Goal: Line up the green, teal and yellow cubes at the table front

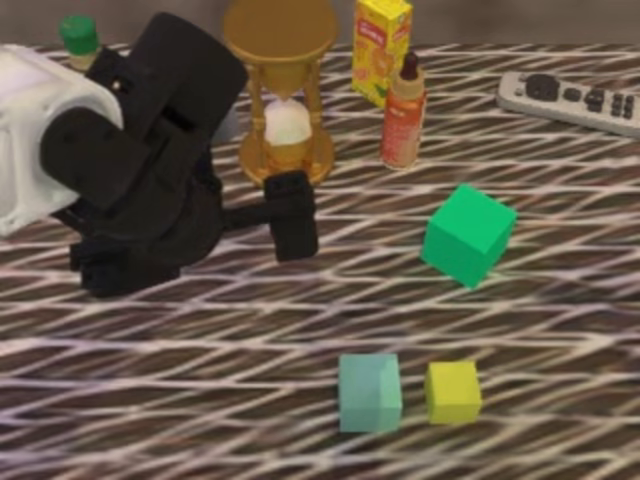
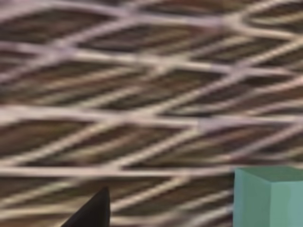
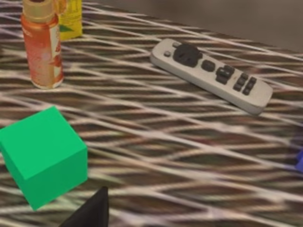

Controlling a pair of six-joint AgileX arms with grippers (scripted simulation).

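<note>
The large green cube sits tilted at mid right of the table; the right wrist view shows this green cube close by. The teal cube and the small yellow cube stand side by side, a little apart, near the table front. My left gripper hovers open at centre left, behind and left of the teal cube, holding nothing. In its wrist view one dark fingertip shows. My right arm is outside the top view. Its one visible fingertip sits off to the side, so that gripper is open and empty.
At the back stand an hourglass, a yellow carton, an orange bottle, a grey remote and a green-capped bottle. A blue object peeks in at the right wrist view's edge.
</note>
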